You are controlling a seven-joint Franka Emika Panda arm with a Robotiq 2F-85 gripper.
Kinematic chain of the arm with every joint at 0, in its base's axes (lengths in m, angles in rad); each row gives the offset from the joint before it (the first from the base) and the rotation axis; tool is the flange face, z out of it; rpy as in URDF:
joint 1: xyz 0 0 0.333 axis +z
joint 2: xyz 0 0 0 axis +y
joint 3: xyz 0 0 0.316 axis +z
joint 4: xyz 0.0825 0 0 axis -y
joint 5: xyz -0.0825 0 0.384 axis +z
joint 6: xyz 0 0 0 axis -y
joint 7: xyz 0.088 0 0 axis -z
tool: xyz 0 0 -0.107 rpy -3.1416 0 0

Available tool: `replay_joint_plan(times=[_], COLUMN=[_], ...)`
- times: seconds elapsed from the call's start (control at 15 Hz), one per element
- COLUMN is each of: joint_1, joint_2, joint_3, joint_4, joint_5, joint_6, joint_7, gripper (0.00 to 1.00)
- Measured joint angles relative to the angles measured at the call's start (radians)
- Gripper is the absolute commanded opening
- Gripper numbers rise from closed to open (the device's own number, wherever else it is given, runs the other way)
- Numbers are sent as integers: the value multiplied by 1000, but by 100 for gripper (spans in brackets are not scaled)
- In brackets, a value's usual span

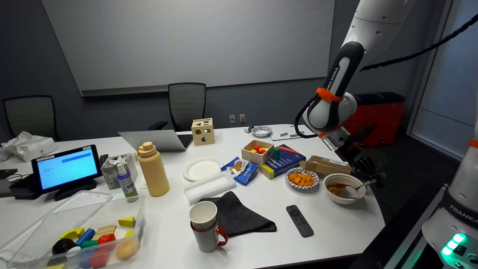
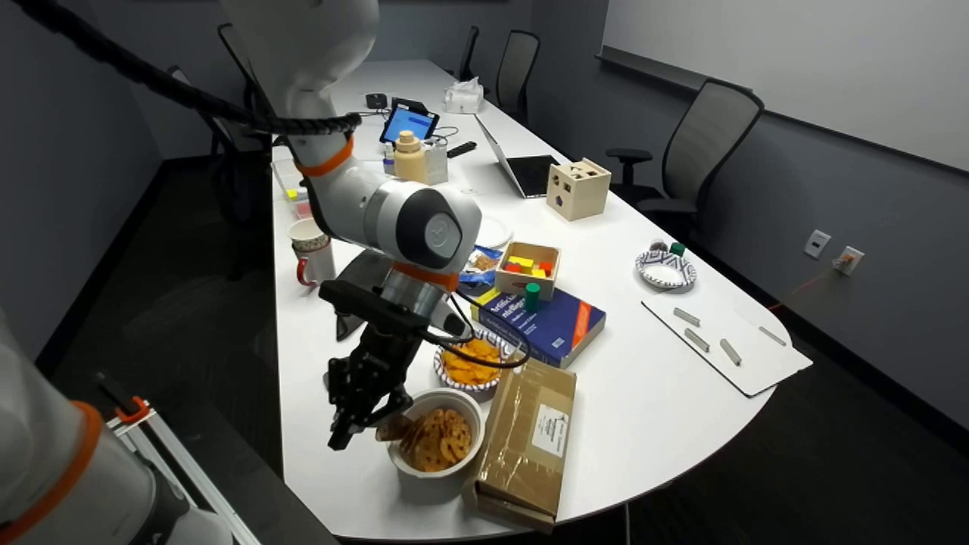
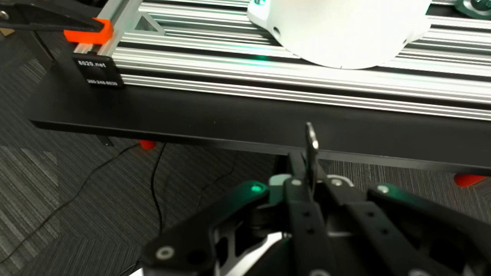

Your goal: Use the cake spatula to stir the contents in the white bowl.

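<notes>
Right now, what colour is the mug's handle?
Red; the mug's handle shows best in an exterior view.

Same table (image 1: 261,198) in both exterior views

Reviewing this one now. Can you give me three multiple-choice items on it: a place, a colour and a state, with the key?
1. Where is the lower end of the cake spatula?
A. On the blue book
B. In the white bowl
C. In the wooden box

2. Which colour is the handle of the mug?
A. Red
B. Green
C. Yellow

3. How does the gripper stand?
A. Wide open
B. Closed on the remote
C. Closed on the cake spatula

1 B: in an exterior view it dips inside the rim.
2 A: red in both exterior views.
3 C: the wrist view shows its metal between the jaws.
</notes>
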Motion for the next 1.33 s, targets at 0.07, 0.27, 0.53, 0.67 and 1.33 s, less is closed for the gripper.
replay_joint_plan(times=[0.07,0.27,0.53,0.67,1.33], joint_1=[-2,-2,1,2,-38], joint_2=[0,-13,-56,-82,-133], joint_3=[-4,-12,-10,-10,-30], joint_4=[7,26,46,51,39], joint_5=[0,0,-3,-3,83], joint_6=[-3,-48,-156,-198,-195], joint_7=[0,15,39,41,-80], gripper=[1,1,1,1,1])
